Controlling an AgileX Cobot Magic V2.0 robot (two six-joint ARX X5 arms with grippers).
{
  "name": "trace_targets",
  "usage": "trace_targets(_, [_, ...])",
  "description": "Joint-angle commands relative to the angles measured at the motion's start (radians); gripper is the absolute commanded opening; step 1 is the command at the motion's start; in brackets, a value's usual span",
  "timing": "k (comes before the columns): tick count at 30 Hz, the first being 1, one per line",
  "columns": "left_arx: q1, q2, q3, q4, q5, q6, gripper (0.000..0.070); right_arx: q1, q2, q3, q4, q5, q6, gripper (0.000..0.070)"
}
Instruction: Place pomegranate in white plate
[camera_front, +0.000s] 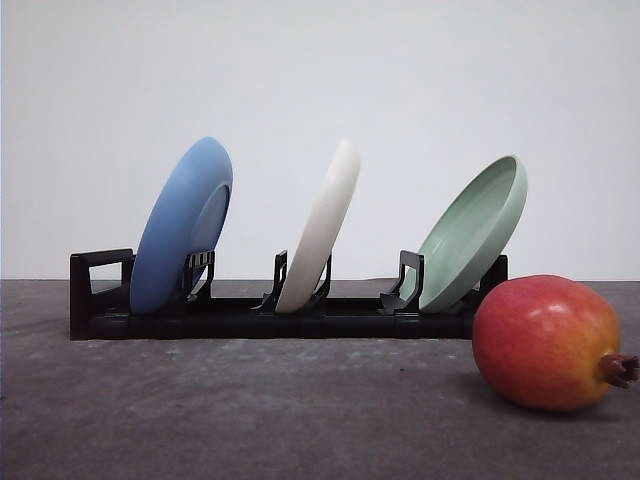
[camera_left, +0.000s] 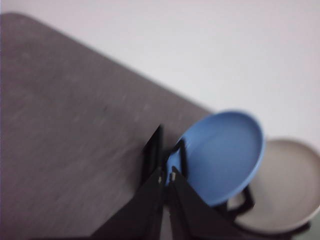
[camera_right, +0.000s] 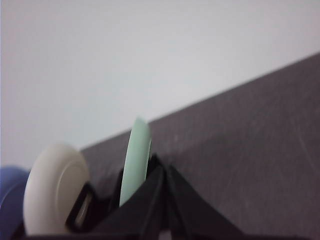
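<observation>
Front view: the pomegranate (camera_front: 546, 343) lies on the dark desk (camera_front: 250, 410) near its right edge, in front of the right end of the black rack (camera_front: 250, 318). Its long axis runs roughly parallel to the desk's front edge, with the brown crown pointing toward the right edge. The white plate (camera_front: 322, 228) stands on edge in the rack's middle slot, between the blue plate (camera_front: 180, 228) and the pale green plate (camera_front: 478, 232) (all three lean rightward). Nothing is done yet, by my judgement: the fruit is untouched, and the plate has yet to come out of the rack or be laid flat.

Left wrist view: the left gripper (camera_left: 166, 181) has its fingers pressed together, holding nothing, back from the rack.

Right wrist view: the right gripper (camera_right: 165, 172) is likewise closed and empty, away from the green plate.
</observation>
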Motion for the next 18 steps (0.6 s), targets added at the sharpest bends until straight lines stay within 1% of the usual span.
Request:
trace_targets(1, [-0.002, 0.042, 0.062, -0.064, 0.002, 0.081, 0.0003, -0.001, 0.034, 0.046, -0.043, -0.024, -0.018, 0.0007])
trace_targets(4, [-0.002, 0.128, 0.147, -0.17, 0.025, 0.137, 0.0003, -0.001, 0.109, 0.109, -0.123, -0.071, -0.076, 0.0007])
trace_targets(7, [-0.002, 0.217, 0.216, -0.249, 0.083, 0.189, 0.0003, -0.001, 0.189, 0.158, -0.19, -0.127, -0.149, 0.0007])
trace_targets(9, [-0.002, 0.279, 0.257, -0.29, 0.131, 0.209, 0.0003, -0.001, 0.244, 0.181, -0.215, -0.173, -0.199, 0.0007])
trace_targets(14, [-0.002, 0.422, 0.332, -0.33, 0.254, 0.244, 0.0003, -0.001, 0.357, 0.2, -0.22, -0.271, -0.271, 0.0007])
trace_targets(16, [-0.003, 0.471, 0.35, -0.327, 0.287, 0.27, 0.0003, 0.011, 0.391, 0.2, -0.218, -0.277, -0.293, 0.0007])
trace_targets(18, [-0.02, 0.511, 0.365, -0.326, 0.288, 0.297, 0.0003, 0.035, 0.413, 0.2, -0.216, -0.276, -0.303, 0.0008])
